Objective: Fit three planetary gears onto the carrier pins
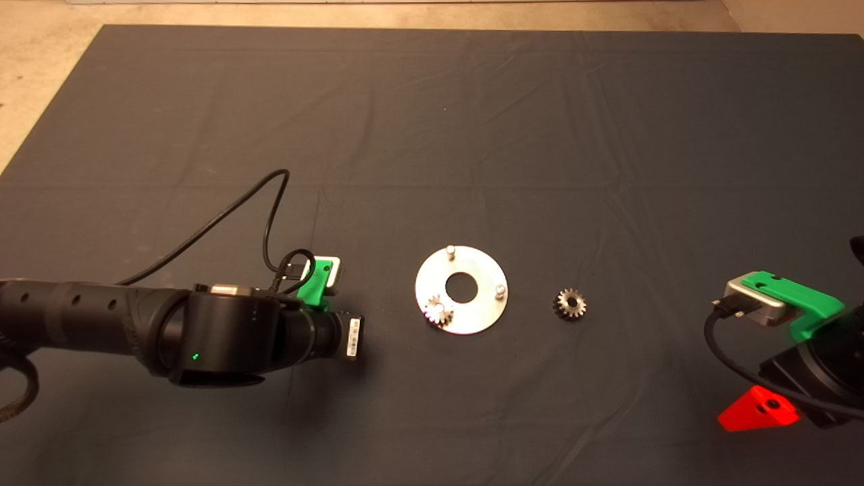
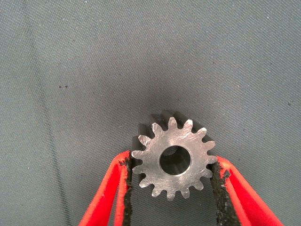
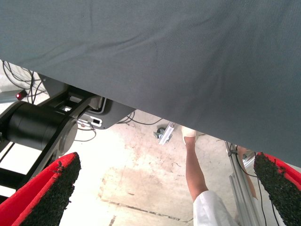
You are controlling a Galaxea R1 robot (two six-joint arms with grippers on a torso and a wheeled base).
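While clamped (left claw (image 2: 171,172)), gear (image 2: 173,157) rests on the mat.

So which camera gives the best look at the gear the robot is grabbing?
The left wrist view: the gear sits low in the frame, flat on the mat, between the left gripper fingers. In the head view the arm hides it. The right wrist view shows only the mat's edge and the floor.

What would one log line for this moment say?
left gripper: red fingers gripping small silvery toothed gear | shiny round disc: one gear on pin | right gripper: parked, open
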